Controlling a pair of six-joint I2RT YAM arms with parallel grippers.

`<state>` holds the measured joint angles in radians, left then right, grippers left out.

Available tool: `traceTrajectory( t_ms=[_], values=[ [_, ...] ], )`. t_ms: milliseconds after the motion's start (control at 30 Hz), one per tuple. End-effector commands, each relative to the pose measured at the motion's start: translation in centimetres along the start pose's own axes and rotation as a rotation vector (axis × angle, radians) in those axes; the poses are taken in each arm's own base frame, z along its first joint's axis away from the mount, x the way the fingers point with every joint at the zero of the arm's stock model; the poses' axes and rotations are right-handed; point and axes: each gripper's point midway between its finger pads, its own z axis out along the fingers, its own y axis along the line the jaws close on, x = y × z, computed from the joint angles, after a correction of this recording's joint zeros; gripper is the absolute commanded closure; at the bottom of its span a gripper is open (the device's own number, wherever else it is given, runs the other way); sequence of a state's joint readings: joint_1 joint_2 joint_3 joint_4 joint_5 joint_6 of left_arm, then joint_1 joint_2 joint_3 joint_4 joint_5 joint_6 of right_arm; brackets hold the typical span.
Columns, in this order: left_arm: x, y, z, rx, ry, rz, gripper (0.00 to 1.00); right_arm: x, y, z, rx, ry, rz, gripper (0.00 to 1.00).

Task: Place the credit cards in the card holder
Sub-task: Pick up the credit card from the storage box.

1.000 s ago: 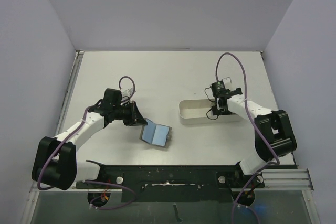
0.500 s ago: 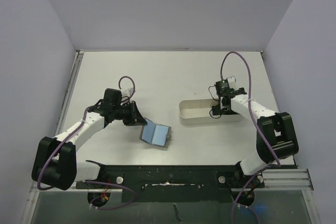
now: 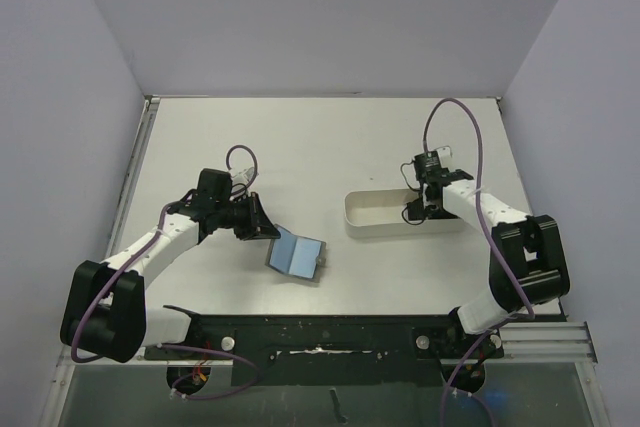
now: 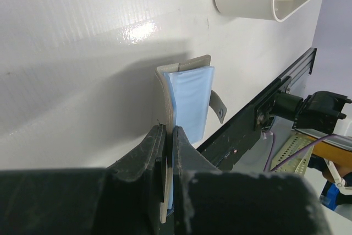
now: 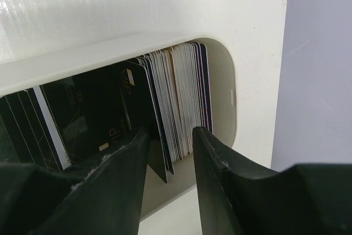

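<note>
Left of centre on the table (image 3: 300,137), the card holder (image 3: 297,254) was laid open with its blue lining up, one edge clamped between the closed jaws of the left gripper (image 3: 266,228). Farther right, the right gripper (image 5: 169,133) was lowered into the white tray (image 5: 110,53), jaws apart and set astride a few upright credit cards (image 5: 179,92). Whether these were pinched could not be told.

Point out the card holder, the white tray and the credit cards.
card holder (image 3: 298,253), top external view, open blue lining.
white tray (image 3: 385,226), top external view, near wall.
credit cards (image 5: 179,103), right wrist view, upright stack's edges.
</note>
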<state>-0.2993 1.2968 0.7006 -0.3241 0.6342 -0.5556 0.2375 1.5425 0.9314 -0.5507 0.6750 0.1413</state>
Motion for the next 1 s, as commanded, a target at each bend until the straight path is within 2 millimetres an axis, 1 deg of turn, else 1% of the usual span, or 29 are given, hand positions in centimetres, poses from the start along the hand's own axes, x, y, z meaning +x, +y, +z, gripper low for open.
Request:
traceTrajectory(
  t_ms=[0, 100, 233, 333, 533, 733, 967],
  values=[
    [-1.2, -1.4, -0.6, 0.047, -0.039, 0.056, 1.00, -1.3, -1.5, -0.3, 0.022, -0.023, 0.046, 0.63],
    [-1.2, -1.3, -0.5, 0.047, -0.036, 0.056, 1.00, -1.6, -1.5, -0.3, 0.002, -0.032, 0.057, 0.64],
    [-1.2, -1.3, -0.5, 0.047, -0.035, 0.057, 1.00, -1.8, -1.8, -0.2, -0.008, -0.039, 0.070, 0.72],
    [-1.2, -1.3, -0.5, 0.045, -0.037, 0.057, 1.00, -2.1, -2.3, -0.3, -0.001, -0.046, 0.080, 0.76],
    [-1.2, -1.3, -0.5, 0.045, -0.037, 0.055, 1.00, -2.8, -2.8, -0.5, -0.004, -0.063, 0.106, 0.77],
    [-1.1, -1.3, -0.6, 0.044, -0.038, 0.055, 1.00, -2.5, -3.3, -0.3, -0.002, -0.054, 0.125, 0.77],
    [-1.2, -1.3, -0.5, 0.045, -0.037, 0.057, 1.00, -3.1, -3.8, -0.8, -0.011, -0.070, 0.144, 0.87]
  ],
)
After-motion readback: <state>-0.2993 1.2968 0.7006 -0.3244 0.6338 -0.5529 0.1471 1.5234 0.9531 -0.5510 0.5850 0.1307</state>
